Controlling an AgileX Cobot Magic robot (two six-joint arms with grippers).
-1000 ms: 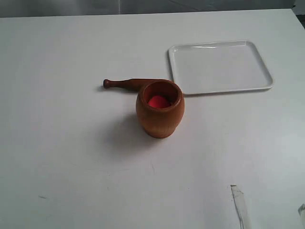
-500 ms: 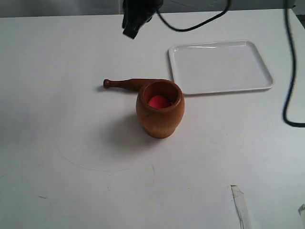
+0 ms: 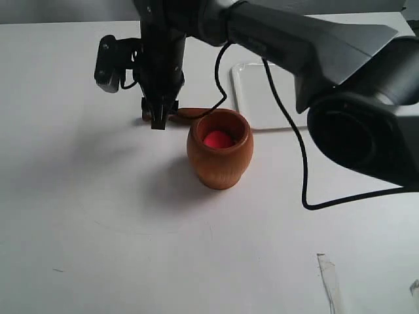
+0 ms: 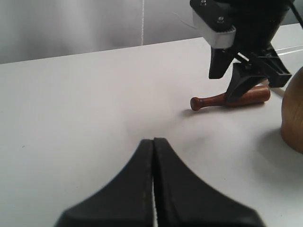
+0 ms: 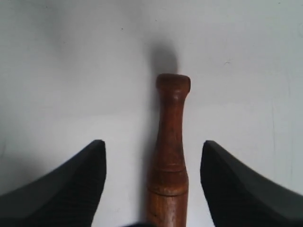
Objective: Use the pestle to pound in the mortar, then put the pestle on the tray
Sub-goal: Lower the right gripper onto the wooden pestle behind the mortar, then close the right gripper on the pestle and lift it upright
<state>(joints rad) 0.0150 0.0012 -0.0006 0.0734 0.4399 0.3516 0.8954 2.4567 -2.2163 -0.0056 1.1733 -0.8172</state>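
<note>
You are at the very start of the job: nothing has been pounded yet, and the pestle (image 5: 170, 156) lies flat on the worktop (image 3: 98, 216), not lifted and not in the mortar (image 3: 219, 157). The mortar stands upright near the middle of the worktop with something red (image 3: 218, 139) in its bottom. The pestle lies just behind it, on the side toward the far edge, with its knobbed thin end pointing toward the left edge. The tray (image 3: 252, 104) sits toward the far right corner, partly hidden by the arm, and what shows of it carries nothing. So the grasp, the pounding and the set-down on the tray are all left for you to do. Your right pincer (image 5: 152, 143) reaches across to the pestle and is spread wide, low over its thin part. One finger stands on each side of the shaft, with bare worktop showing between each finger and the wood, so it grips nothing. By my judgement it is lined up well enough to close on the shaft, though you cannot tell whether the fingertips touch the worktop. Your left pincer (image 4: 153, 142) is clenched on nothing, well apart from the pestle on the side toward the left edge.
</note>
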